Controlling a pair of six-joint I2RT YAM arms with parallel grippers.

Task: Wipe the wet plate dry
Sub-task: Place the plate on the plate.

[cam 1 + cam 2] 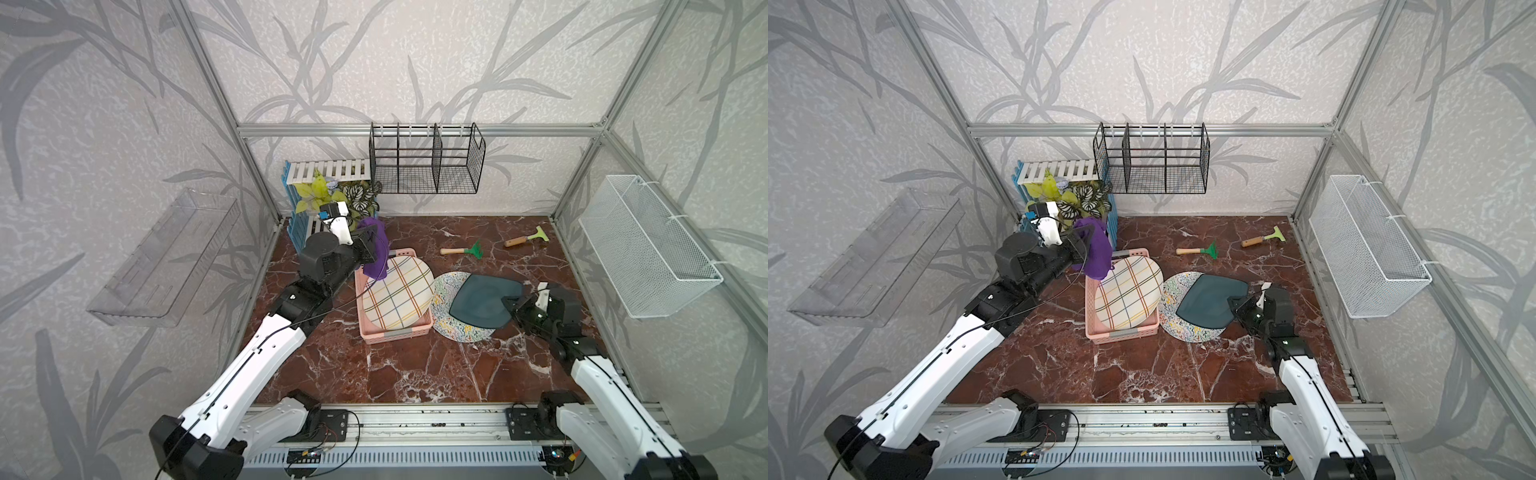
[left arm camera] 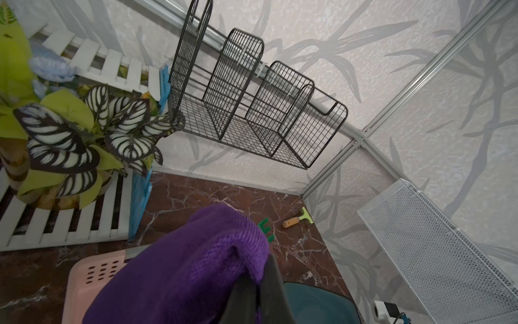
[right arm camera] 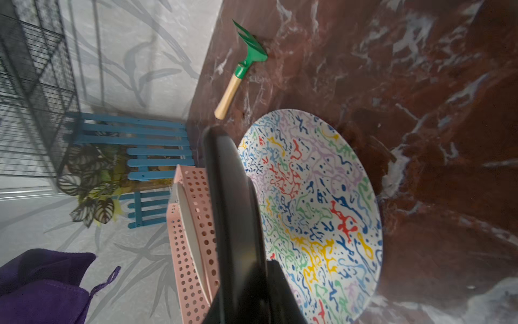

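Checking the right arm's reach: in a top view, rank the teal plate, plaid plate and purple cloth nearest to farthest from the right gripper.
1. teal plate, gripped by the right gripper.
2. plaid plate, in the pink basket, mid-table.
3. purple cloth, held by the left gripper.

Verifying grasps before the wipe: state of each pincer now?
Left pincer: shut on the purple cloth.
Right pincer: shut on the teal square plate.

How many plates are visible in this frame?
3. A round plaid-striped plate leans in the pink perforated basket; a round plate with multicoloured squiggles lies on the marble table; a dark teal square plate sits over it, gripped by the right gripper. Others could hide beneath.
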